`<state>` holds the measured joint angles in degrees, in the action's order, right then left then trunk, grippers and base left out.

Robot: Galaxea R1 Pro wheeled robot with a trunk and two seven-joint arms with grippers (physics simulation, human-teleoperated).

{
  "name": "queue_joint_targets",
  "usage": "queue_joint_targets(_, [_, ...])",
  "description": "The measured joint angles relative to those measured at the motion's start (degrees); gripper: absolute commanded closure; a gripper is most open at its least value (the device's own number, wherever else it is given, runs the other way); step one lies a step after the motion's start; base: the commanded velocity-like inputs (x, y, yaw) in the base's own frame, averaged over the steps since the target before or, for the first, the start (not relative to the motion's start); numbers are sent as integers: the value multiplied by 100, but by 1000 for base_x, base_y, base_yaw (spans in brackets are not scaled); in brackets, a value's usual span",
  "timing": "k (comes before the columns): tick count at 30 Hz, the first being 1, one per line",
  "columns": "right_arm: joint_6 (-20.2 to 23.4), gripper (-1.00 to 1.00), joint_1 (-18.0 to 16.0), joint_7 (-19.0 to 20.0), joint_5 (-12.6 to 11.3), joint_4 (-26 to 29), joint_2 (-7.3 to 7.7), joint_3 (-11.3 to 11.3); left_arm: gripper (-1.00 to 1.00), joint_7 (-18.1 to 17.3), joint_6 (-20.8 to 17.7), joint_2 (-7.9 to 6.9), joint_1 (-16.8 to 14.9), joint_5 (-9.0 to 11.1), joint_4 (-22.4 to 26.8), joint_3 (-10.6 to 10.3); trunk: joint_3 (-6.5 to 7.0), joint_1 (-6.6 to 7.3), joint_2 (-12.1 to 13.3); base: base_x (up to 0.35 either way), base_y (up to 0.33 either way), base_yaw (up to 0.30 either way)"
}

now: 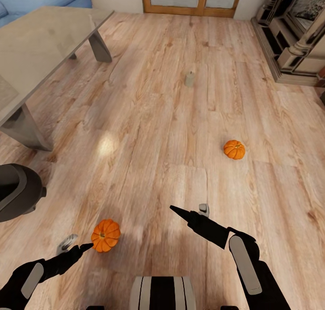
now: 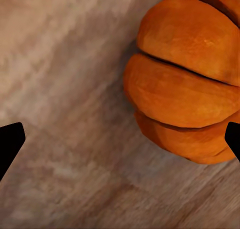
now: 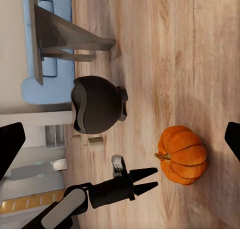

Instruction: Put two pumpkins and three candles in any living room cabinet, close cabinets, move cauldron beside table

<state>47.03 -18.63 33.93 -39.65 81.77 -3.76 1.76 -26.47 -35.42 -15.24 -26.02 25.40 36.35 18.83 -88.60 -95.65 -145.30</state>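
1. The near pumpkin (image 1: 105, 235) is small, round and deep orange, with rounded ribs split by dark grooves and a short brownish stem. It sits upright on the wood plank floor (image 1: 149, 120), close in front of the robot and toward its left.
2. The left gripper (image 1: 76, 246) sits low beside this pumpkin with its fingers spread wide and holding nothing. One dark fingertip (image 1: 86, 246) is just at the pumpkin's edge; whether it touches cannot be told. In the left wrist view the pumpkin (image 2: 187, 79) looms large toward one fingertip rather than centred between them.
3. A second pumpkin (image 1: 234, 149) of the same orange, ribbed look sits on the floor farther out, toward the robot's right, well apart from the first.
4. A candle (image 1: 189, 79), a short pale beige cylinder, stands upright on the floor beyond both pumpkins.
5. The right gripper (image 1: 187, 209) hangs above bare floor with its fingers parted and empty.
6. The cauldron (image 1: 18, 190), a dark rounded pot, stands on the floor at the robot's left, near a leg of the grey table (image 1: 40, 43). Its inside cannot be seen. The right wrist view shows its bulging dark body (image 3: 97, 105) with short stubby feet.
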Motion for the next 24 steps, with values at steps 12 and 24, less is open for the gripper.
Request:
queue_joint_targets(12, [-1,-100,0,0,7,5,-2,-8,-100,10,-1,29,0,-9,4,-10,0,0,0,50,-110,0])
queue_joint_targets(24, [-9,-100,0,0,10,6,-7,-9,-100,11,4,27,0,-9,4,-11,0,0,0,94,-5,0])
